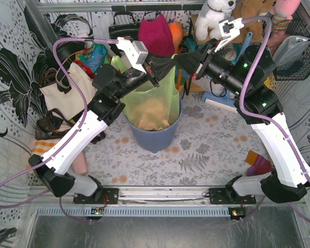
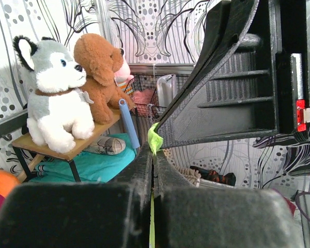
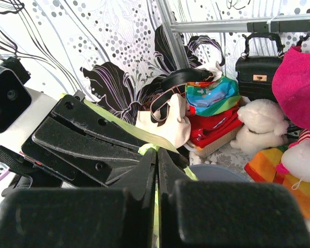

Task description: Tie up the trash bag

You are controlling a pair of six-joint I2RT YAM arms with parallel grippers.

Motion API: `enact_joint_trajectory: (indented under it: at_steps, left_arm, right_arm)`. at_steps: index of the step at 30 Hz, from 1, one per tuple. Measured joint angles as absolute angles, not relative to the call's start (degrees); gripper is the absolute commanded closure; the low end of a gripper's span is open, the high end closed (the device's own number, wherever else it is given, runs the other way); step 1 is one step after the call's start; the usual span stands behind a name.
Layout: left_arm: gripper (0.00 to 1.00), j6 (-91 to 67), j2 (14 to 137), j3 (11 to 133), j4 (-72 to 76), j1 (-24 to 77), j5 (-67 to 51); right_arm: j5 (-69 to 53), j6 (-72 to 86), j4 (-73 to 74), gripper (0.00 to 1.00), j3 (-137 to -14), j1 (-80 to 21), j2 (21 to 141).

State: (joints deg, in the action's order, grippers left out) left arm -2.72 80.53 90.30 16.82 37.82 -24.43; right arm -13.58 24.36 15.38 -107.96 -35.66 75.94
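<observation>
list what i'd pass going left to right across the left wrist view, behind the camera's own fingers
grey and white husky plush → brown plush dog → blue handle → pinched green strip of the trash bag

The top camera hangs high above the near edge and looks steeply down over the table point(image 1: 206, 155), far enough off to take in its whole width and the back wall. The left wrist camera sits right behind the left gripper point(image 2: 153, 153), looking along its fingers toward the right rear, at a plush husky point(image 2: 57, 93). The right wrist camera sits likewise behind the right gripper point(image 3: 156, 159), facing left rear toward a black handbag point(image 3: 261, 72). Each wrist view shows the other gripper close up and a strip of the bag point(image 2: 154, 138); the top view shares husky, handbag and bag
</observation>
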Motion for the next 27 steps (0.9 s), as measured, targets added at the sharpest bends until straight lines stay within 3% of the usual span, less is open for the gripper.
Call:
enact_joint_trajectory:
  at_steps: [2, 5, 9, 16, 22, 27]
  left_arm:
    - [1.0, -2.74, 80.53, 90.3, 16.75, 37.82, -24.49]
    - [1.0, -2.74, 80.4, 90.06, 16.91, 37.82, -24.88]
    - [1.0, -2.74, 79.33, 87.7, 17.3, 37.82, -27.07]
    - [1.0, -2.98, 76.69, 83.35, 17.39, 37.82, -33.71]
    - [1.0, -4.08, 74.37, 81.89, 17.5, 37.82, -37.71]
    - [1.0, -5.23, 74.11, 81.89, 17.8, 37.85, -40.58]
  right_arm:
    - [-13.54, 24.36, 15.38, 0.96, -107.79, -35.66, 75.81]
    - [-13.54, 24.27, 15.27, 0.74, -107.7, -35.66, 75.68]
    - [-13.54, 23.66, 14.11, 0.6, -107.72, -35.66, 75.64]
    - [-17.72, 19.62, 11.57, 0.56, -111.57, -35.66, 78.7]
    - [-28.75, 15.86, 11.0, 0.46, -123.68, -35.66, 88.77]
    - [-39.94, 15.11, 11.94, 0.44, -137.01, -35.66, 100.03]
